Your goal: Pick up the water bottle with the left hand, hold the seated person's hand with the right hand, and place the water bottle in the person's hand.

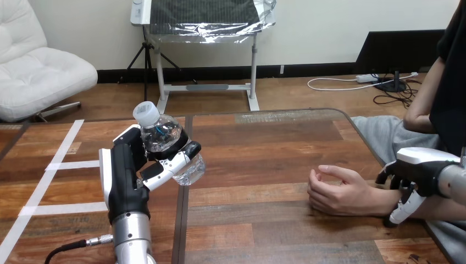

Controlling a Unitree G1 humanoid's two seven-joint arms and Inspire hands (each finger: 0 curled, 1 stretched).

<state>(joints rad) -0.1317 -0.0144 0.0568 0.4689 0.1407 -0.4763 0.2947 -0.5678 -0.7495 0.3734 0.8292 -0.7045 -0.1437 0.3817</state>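
Note:
A clear water bottle [166,138] with a white cap is tilted in my left hand [127,175], whose fingers and thumb are curled round its body, at the table's left-middle. The person's hand [336,192] rests on the wooden table [264,148] at the right, its fingers loosely curled and nothing in it. My right hand [416,175] sits at the person's wrist, with dark fingers curled over the top and the white thumb under it. The bottle is well to the left of the person's hand, with bare table between them.
White tape lines [60,165] mark the table's left part. A dark seam [182,220] runs front to back beside my left arm. The table's right edge [365,135] lies next to the person's lap.

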